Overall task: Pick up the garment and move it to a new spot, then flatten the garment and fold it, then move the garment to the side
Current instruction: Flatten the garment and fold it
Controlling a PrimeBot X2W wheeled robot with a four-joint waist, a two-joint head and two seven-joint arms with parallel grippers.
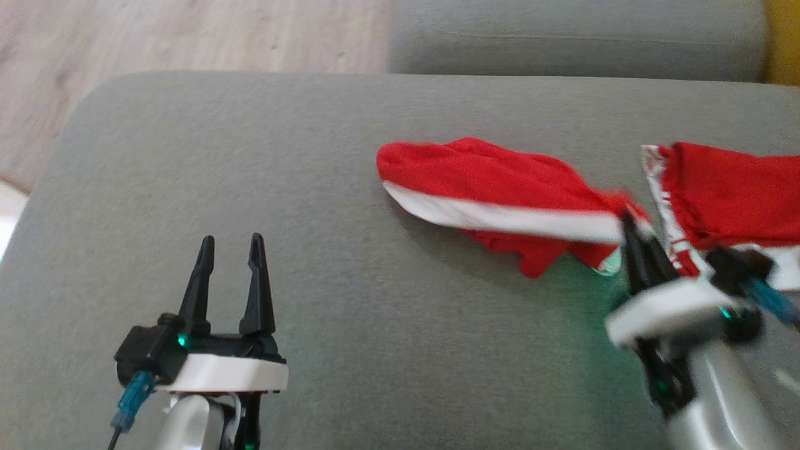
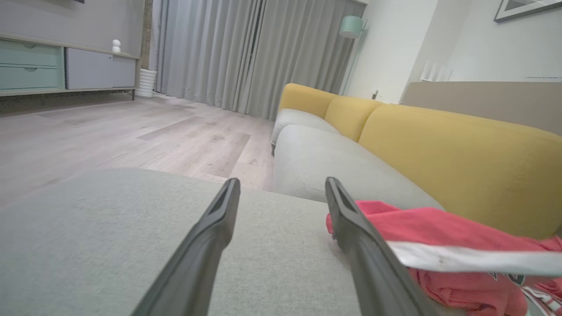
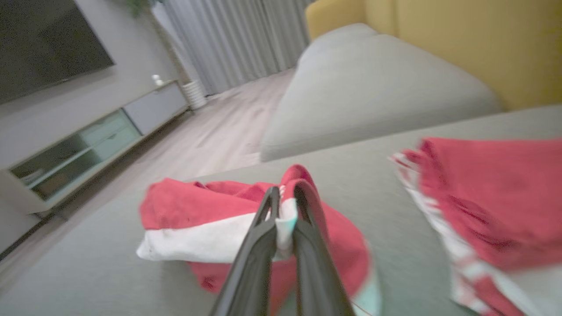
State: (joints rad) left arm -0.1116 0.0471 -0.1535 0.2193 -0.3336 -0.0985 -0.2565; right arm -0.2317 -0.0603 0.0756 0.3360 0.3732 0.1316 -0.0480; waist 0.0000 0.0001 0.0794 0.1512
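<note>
Right end effector pinches the white-banded edge of the crumpled red fabric garment at its fingertips on the grey sofa cushion; left end effector hangs spread, empty. Moving, flattening and folding apparently remain.

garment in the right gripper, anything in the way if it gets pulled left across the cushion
Nothing lies on the grey cushion left of the garment, pinched at its edge by the right gripper. Only the open left gripper hovers there, nearer the robot. A second red garment lies to the right, apart.
</note>
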